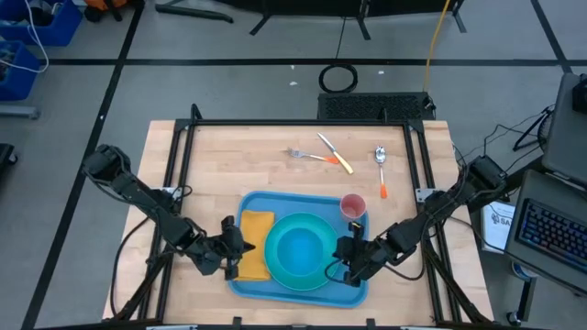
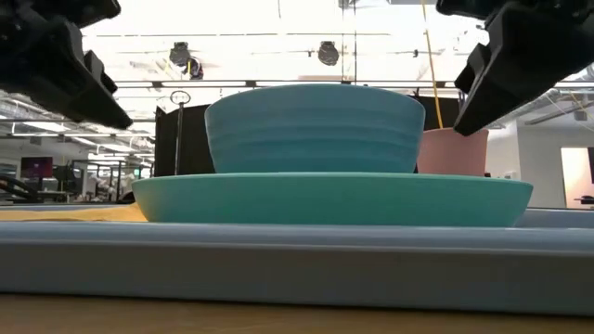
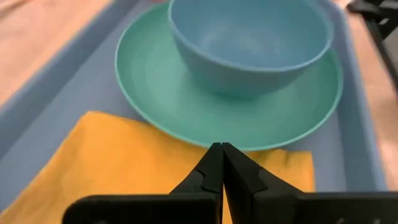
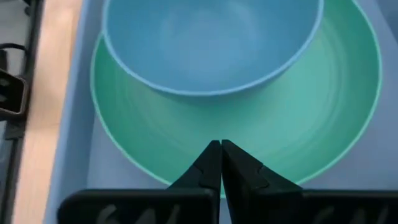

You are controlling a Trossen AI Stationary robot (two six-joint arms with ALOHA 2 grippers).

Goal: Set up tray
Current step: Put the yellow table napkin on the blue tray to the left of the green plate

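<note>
Flanking the turquoise plate [image 1: 301, 255], both closed tools are seen empty: left tool [image 3: 221, 163] over the yellow napkin [image 3: 137, 163], right tool [image 4: 220, 160] over the plate rim, the tray [image 1: 359, 291] beneath both.

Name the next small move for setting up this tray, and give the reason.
Probably send the shut right gripper to the fork on the bare table: the tray already holds napkin, plate, bowl and pink cup; cutlery lies outside.
</note>
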